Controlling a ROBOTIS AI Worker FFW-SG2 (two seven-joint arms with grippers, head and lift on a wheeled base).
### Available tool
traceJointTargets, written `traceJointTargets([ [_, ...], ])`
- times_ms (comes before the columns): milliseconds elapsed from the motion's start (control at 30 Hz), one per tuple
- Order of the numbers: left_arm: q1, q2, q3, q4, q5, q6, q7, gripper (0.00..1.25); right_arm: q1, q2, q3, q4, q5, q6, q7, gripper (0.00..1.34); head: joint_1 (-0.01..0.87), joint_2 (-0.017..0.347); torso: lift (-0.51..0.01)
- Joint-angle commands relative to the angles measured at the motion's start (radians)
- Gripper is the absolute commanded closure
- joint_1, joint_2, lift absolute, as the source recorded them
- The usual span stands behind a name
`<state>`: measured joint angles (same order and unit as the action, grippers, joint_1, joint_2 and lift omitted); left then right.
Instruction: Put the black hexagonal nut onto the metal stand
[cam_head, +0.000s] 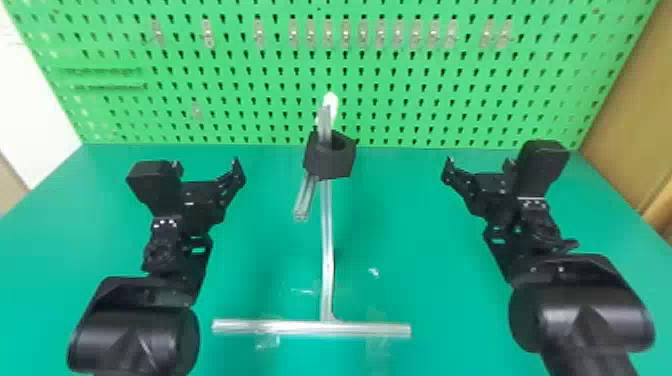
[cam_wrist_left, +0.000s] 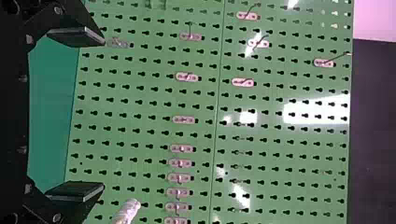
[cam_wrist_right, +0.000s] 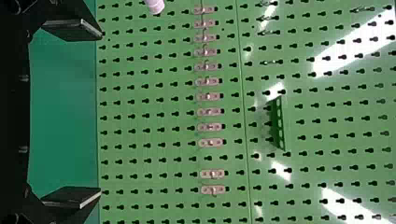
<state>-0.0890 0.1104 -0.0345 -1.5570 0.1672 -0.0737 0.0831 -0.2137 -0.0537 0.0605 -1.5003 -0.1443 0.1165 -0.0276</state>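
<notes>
In the head view the black hexagonal nut (cam_head: 342, 162) sits high on the metal stand (cam_head: 327, 240), with a metal bar passing through its hole. Another short bar slants out below the nut. My left gripper (cam_head: 206, 165) is open, well to the left of the nut and touching nothing; in the left wrist view the left gripper (cam_wrist_left: 103, 114) has its fingers wide apart. On the other side, clear of the nut, the right gripper (cam_head: 479, 164) is open too, and the right wrist view shows this gripper (cam_wrist_right: 101, 113) with nothing between its fingers.
The stand's crossbar foot (cam_head: 270, 327) lies on the green table (cam_head: 260, 270) between both arms. A green pegboard (cam_head: 240, 100) with rows of small metal hooks rises behind. A white rod end (cam_head: 330, 102) stands up just behind the nut.
</notes>
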Motion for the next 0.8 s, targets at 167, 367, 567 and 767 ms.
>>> traceJointTargets([
  [167, -0.002, 0.000, -0.001, 0.000, 0.000, 0.000, 0.001, 0.19, 0.001, 0.000, 0.001, -0.001, 0.000, 0.000, 0.000, 0.13, 0.693, 0.081, -0.001],
  [367, 0.000, 0.000, 0.002, 0.000, 0.000, 0.000, 0.001, 0.19, 0.002, -0.003, -0.001, -0.001, -0.001, 0.000, 0.000, 0.13, 0.693, 0.081, -0.001],
  [567, 0.003, 0.000, 0.007, 0.000, 0.000, 0.000, 0.000, 0.19, 0.004, -0.006, -0.001, -0.001, -0.001, 0.000, 0.000, 0.13, 0.693, 0.081, -0.001],
  [767, 0.003, 0.000, 0.007, 0.000, 0.000, 0.000, 0.000, 0.19, 0.002, -0.006, -0.001, -0.003, -0.001, -0.001, 0.000, 0.13, 0.693, 0.081, -0.001],
])
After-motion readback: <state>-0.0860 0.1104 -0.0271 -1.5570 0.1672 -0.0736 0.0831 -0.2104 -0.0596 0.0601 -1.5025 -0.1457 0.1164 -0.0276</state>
